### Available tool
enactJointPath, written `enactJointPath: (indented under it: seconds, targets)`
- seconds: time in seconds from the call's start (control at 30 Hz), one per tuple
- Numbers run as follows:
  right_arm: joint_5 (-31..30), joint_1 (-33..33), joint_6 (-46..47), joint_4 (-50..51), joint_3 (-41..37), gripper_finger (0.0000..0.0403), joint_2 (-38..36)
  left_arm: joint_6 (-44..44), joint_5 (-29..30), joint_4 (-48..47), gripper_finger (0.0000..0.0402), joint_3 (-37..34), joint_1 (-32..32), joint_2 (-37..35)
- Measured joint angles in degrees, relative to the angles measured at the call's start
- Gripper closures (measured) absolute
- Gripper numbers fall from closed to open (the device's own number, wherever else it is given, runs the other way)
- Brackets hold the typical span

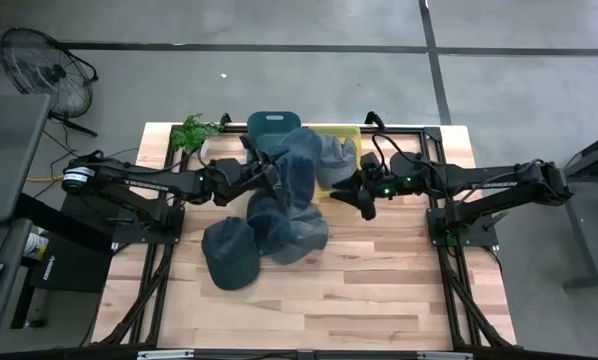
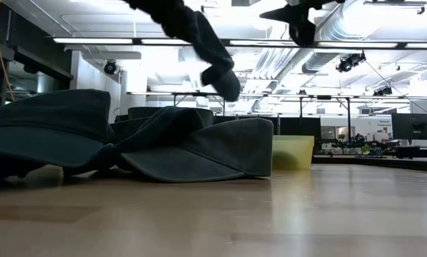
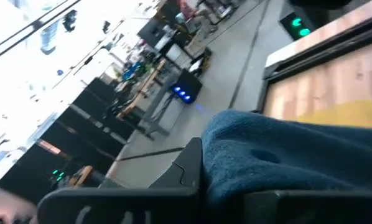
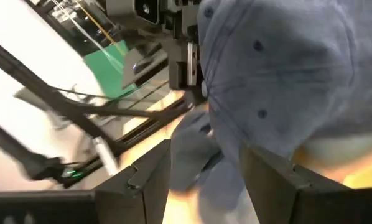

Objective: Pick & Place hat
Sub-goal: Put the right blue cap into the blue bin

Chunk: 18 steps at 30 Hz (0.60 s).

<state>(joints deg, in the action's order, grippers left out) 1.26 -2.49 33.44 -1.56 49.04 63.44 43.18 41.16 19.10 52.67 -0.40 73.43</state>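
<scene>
My left gripper (image 1: 266,176) is shut on a blue-grey cap (image 1: 301,165), held high over the table; in the low view the cap (image 2: 212,53) hangs well above the pile. My right gripper (image 1: 351,190) is open beside the cap's right side. In the right wrist view its fingers (image 4: 150,180) stand apart with the cap's cloth (image 4: 279,74) just beyond them. Whether they touch it I cannot tell. Several more caps lie in a pile (image 1: 284,230) on the table, and a dark one (image 1: 229,255) lies at the pile's near left. My left gripper pinches the cap's left edge (image 3: 236,155) between its two fingers, coming level from the table's left. The cloth bulges out past the fingers (image 3: 187,167). The cap (image 2: 224,78) is lifted clear of the pile and droops below the gripper.
A yellow bin (image 1: 341,135) and a dark green bin (image 1: 273,124) stand at the table's far edge, with a small plant (image 1: 191,130) to their left. The near quarter of the wooden table (image 1: 359,300) is bare wood.
</scene>
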Motion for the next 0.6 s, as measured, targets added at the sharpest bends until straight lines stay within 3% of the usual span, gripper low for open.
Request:
enactJointPath:
  seconds: [0.3,0.6]
  targets:
    - [-13.93,5.91,-16.42,-2.14,0.0,0.0235,0.35,-1.27,0.44,-6.38,0.0401,6.58,0.24,0.0]
    - [-34.02,12.65,-34.0,-3.34,0.46,0.0235,4.44,-17.9,-2.61,-7.73,0.0402,7.08,5.14,0.02]
